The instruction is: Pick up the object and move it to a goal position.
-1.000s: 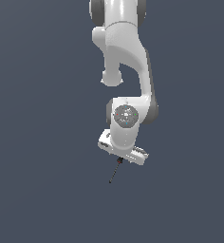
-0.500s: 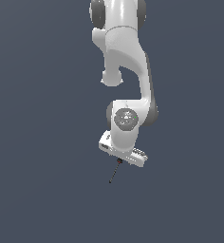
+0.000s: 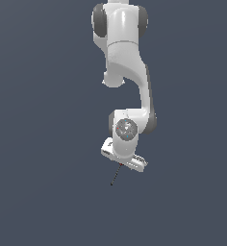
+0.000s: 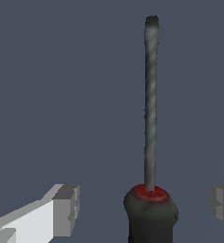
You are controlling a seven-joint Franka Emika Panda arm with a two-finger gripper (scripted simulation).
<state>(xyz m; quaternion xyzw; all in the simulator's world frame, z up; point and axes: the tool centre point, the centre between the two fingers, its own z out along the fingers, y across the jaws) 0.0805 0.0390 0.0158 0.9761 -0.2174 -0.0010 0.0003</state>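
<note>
One arm (image 3: 127, 72) is present. Its links are smooth, glossy white shells with rounded contours; the joints carry dark grey bands, and the wrist joint shows a round, mottled grey cap facing the exterior view. The arm descends from the top of the exterior view and ends in a flat, rectangular white hand body, tilted so that its end toward the exterior view's right sits lower.

One gripper (image 4: 144, 209) is fitted. In the wrist view two fingers are visible: one (image 4: 61, 209) is a white bar ending in a blocky grey pad with square edges; only the grey pad of the other shows, at the frame edge. The jaws stand wide, with a clear gap between each pad and the handle in this view. Whether any contact exists lower on the handle, out of frame, cannot be determined.

One screwdriver (image 4: 150, 142) is present. Its handle is bulbous and matte black with a red collar where the shaft enters. The shaft is thin, straight, dark grey metal with a faintly banded texture, ending in a flattened tip. It sits between the two fingers, shaft pointing away from the hand. In the exterior view the screwdriver (image 3: 116, 175) projects below the hand body, slanting down toward the exterior view's left, against a plain dark blue-grey background.
</note>
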